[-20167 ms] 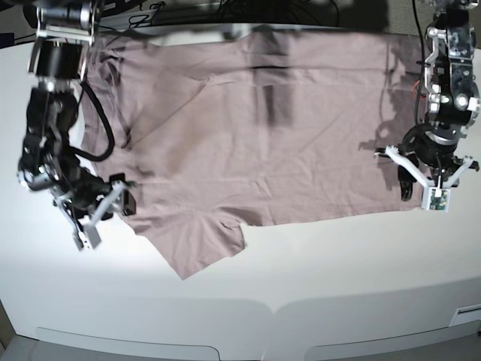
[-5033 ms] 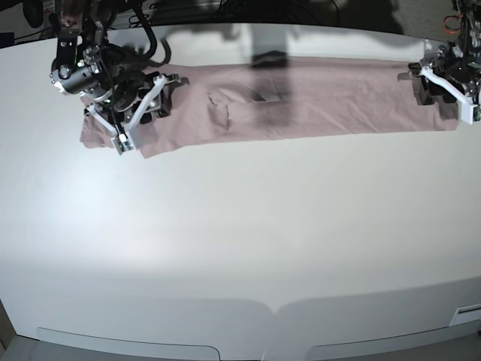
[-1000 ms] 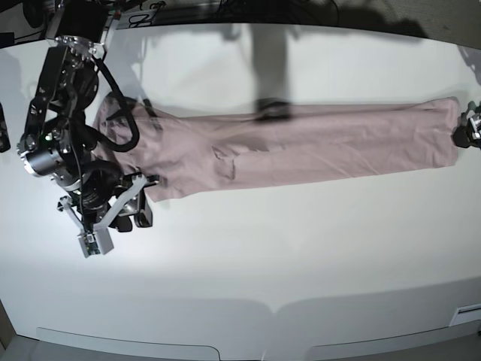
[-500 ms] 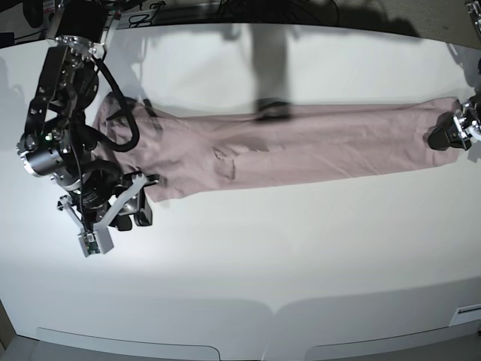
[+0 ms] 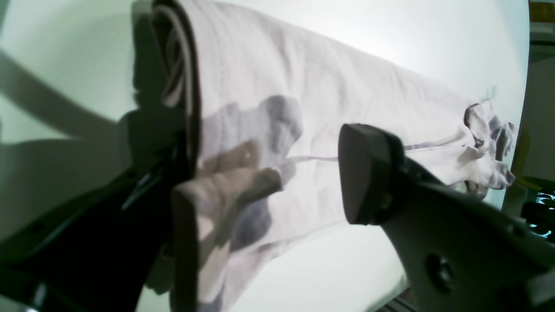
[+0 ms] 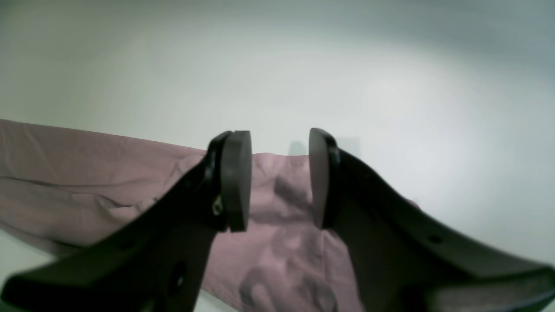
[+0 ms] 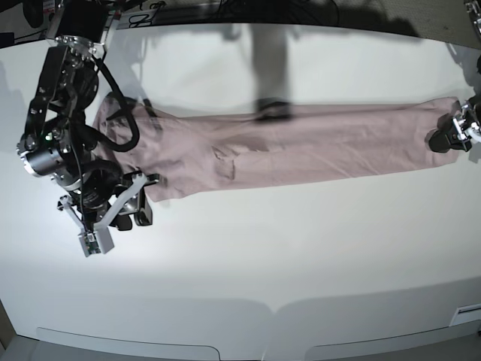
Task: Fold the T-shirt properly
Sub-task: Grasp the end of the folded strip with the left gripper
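The T-shirt (image 7: pixel 316 147) lies on the white table as a long mauve-pink strip running left to right. My left gripper (image 7: pixel 449 135) is at its right end, open; in the left wrist view its jaws (image 5: pixel 310 177) straddle the end of the T-shirt (image 5: pixel 325 86), and the cloth drapes over the nearer finger (image 5: pixel 225 186). My right gripper (image 7: pixel 131 218) hovers just in front of the strip's left end, where the sleeves are bunched. In the right wrist view it (image 6: pixel 279 177) stands open with nothing between the fingers, and the T-shirt (image 6: pixel 86 173) lies beneath.
The table (image 7: pixel 248 256) stretches white and bare in front of the strip down to its near edge. Dark cables and my right arm crowd the back left. An overhead shadow (image 7: pixel 270 75) crosses the shirt's middle.
My left gripper has come in from the right edge onto the shirt's end, and its jaws have opened wider. The right arm has risen, and the shirt has been folded into a long strip.
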Controlling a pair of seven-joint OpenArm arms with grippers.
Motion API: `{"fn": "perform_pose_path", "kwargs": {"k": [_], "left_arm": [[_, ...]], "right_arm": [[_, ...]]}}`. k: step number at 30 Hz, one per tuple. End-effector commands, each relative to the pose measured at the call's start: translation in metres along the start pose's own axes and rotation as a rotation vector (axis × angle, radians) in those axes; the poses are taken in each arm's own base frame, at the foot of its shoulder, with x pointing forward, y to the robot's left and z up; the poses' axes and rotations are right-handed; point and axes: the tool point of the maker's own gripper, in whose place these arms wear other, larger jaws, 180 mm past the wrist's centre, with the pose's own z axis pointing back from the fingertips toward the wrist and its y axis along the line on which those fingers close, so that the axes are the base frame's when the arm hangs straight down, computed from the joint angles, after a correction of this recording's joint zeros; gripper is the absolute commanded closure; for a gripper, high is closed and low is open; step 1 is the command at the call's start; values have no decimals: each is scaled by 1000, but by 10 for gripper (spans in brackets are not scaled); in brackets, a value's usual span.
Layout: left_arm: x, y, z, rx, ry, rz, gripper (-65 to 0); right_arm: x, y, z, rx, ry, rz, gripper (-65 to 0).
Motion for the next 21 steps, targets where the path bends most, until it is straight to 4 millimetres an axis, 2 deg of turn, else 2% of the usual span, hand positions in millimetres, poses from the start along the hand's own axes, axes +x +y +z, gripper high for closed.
{"fn": "perform_pose_path", "kwargs": {"k": [1, 7, 15, 18, 21], "left_arm": [[2, 6, 5, 35, 18, -12, -421], [17, 6, 6, 36, -66, -14, -421], [20, 7, 7, 37, -79, -15, -418], [22, 9, 10, 45, -80, -21, -344], [25, 11, 15, 55, -78, -28, -206]], "right_arm": [[17, -2, 4, -6, -51, 22, -225], [17, -2, 4, -6, -52, 21, -225], [16, -2, 4, -6, -49, 21, -225], [16, -2, 4, -5, -49, 22, -225], [16, -2, 4, -6, -48, 21, -225]]}}
